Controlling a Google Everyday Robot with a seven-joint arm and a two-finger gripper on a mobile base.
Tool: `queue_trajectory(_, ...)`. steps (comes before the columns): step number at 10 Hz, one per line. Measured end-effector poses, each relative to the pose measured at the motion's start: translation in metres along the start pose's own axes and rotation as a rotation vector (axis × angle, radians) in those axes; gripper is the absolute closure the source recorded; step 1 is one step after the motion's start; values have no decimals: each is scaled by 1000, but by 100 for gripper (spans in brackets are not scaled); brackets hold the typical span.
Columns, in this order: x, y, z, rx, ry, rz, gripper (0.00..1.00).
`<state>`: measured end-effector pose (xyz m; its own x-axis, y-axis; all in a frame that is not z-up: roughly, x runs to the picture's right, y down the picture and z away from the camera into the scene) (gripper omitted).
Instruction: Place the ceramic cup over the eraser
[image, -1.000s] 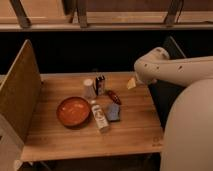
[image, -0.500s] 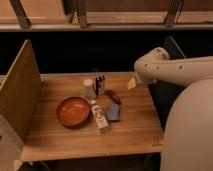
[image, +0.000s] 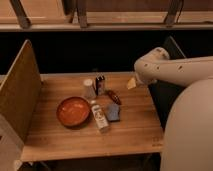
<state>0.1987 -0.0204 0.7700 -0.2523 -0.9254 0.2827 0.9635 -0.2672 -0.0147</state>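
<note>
Looking through the one camera view, I have the ceramic cup (image: 89, 88) standing upside down toward the far edge of the table (image: 60, 142), about midway along it. The eraser (image: 100, 85) stands just beside it on the right, so close that I cannot tell whether they touch. Nearer the middle sit an orange bowl (image: 73, 111), a white bottle (image: 100, 116) lying on its side and a grey-blue pad (image: 113, 112), with a small reddish object (image: 114, 96) behind the pad.

The tool (image: 131, 83) hangs by the far right corner of the table, well apart from the cup, its fingers spread and holding nothing.

I judge the task is at the approach, with the cup not yet grasped. Next I would bring the tool left over the cup and close on it alone. The eraser alongside leaves little room for a finger, and I expect the cup must be kept mouth down to cover it.
</note>
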Motion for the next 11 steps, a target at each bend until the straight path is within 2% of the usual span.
queue_trajectory(9, 0, 0, 0, 0, 0, -3, 20)
queue_trajectory(11, 7, -1, -3, -15, 12, -37, 20)
